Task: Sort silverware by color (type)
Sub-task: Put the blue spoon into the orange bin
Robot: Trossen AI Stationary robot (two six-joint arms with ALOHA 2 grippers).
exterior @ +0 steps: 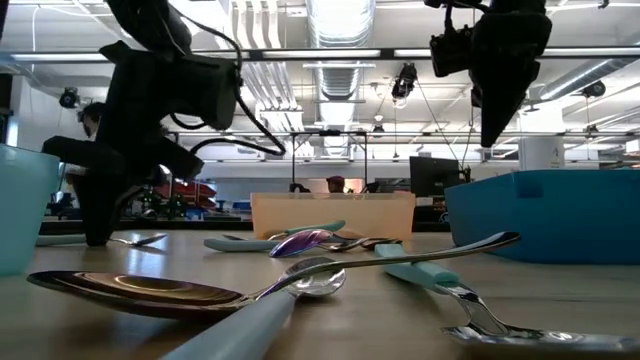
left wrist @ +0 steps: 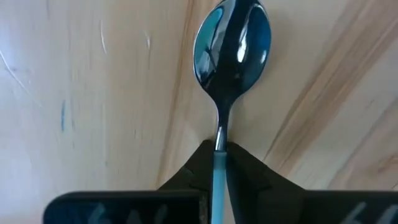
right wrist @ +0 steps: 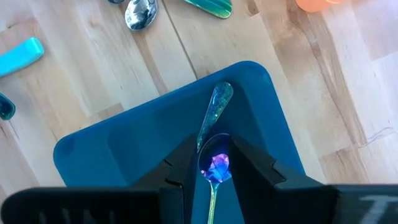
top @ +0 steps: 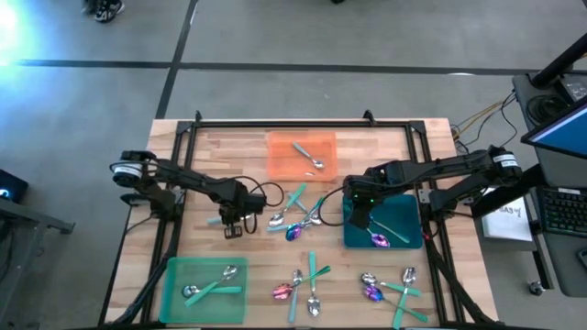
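Observation:
My left gripper (top: 234,227) stands fingers-down on the wood at the table's left middle, shut on a teal-handled spoon (left wrist: 231,50) that lies flat on the table, its bowl toward the table's right. In the low view this gripper (exterior: 97,232) meets the table beside the spoon's bowl (exterior: 140,240). My right gripper (top: 359,216) hangs well above the blue tray (top: 410,213), fingers (right wrist: 186,163) apart and holding nothing. Far below, between its fingers, an iridescent purple spoon (right wrist: 215,165) lies in the blue tray (right wrist: 124,155). My left gripper pinches the spoon's teal handle (left wrist: 218,163) between its two fingers, at the end next to the silver neck. The fingers point down from above and lie across the handle. The spoon lies on the table, bowl out beyond the fingertips.
An orange tray (top: 280,147) at the far middle holds a silver spoon. A green tray (top: 174,275) at the near left holds teal-handled pieces. Mixed silverware (top: 298,220) is heaped between the grippers, and more (top: 307,289) lies along the near edge. Black frame rails border the table.

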